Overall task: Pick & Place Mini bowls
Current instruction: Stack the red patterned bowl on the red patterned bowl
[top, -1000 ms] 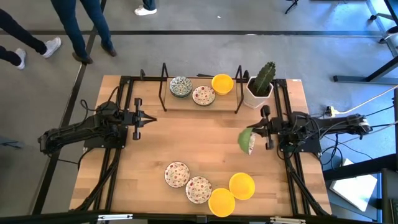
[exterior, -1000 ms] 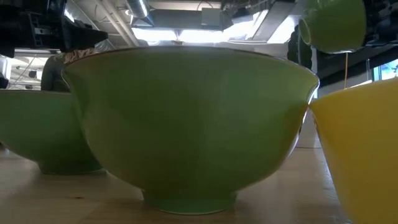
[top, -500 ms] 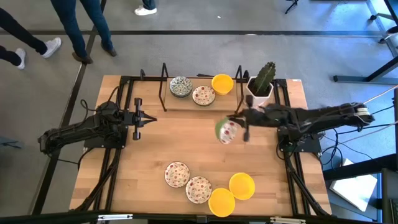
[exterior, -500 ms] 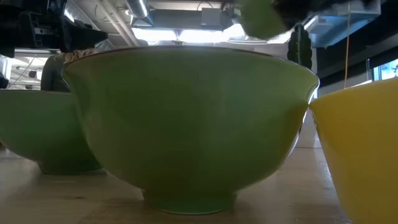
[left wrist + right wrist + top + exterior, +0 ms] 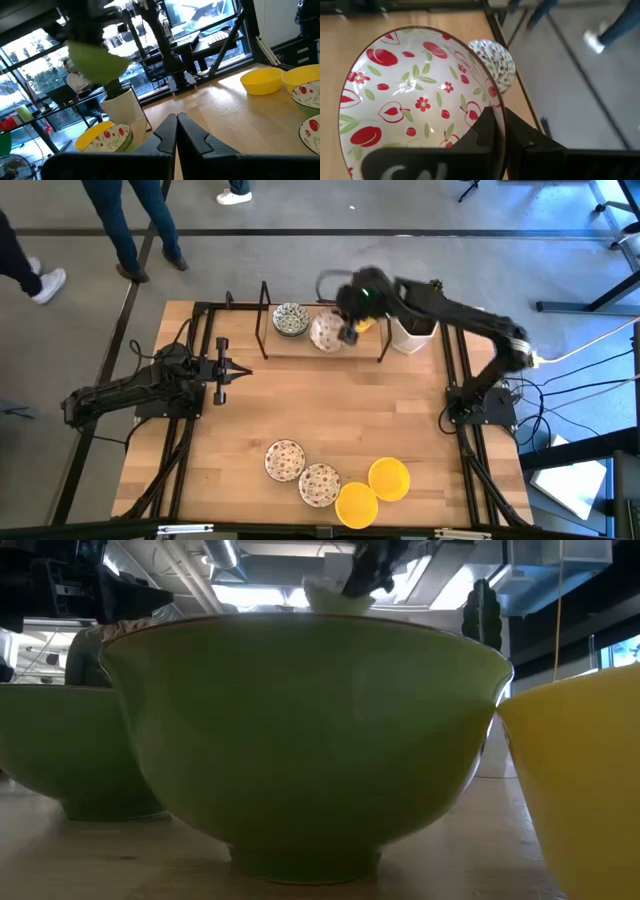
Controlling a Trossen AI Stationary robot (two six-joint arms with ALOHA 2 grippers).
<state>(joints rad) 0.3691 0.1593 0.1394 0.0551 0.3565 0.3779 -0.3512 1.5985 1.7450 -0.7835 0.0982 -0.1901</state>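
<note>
Three bowls (image 5: 310,327) on rear rack (image 5: 322,348); four bowls (image 5: 335,481) at front edge.

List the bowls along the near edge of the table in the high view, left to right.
red-patterned bowl → second red-patterned bowl → yellow bowl → second yellow bowl

Two dark, near-black jointed arms, built of slim tube-like links with chunkier joints. Left arm (image 5: 140,392) matte black, ending in a narrow two-pronged gripper (image 5: 240,371). Right arm (image 5: 455,315) likewise black, with a small green light near its wrist. Fingers (image 5: 192,140) angular, dark, smooth-faced. Black cables (image 5: 565,390) trailing from the right base.
</note>
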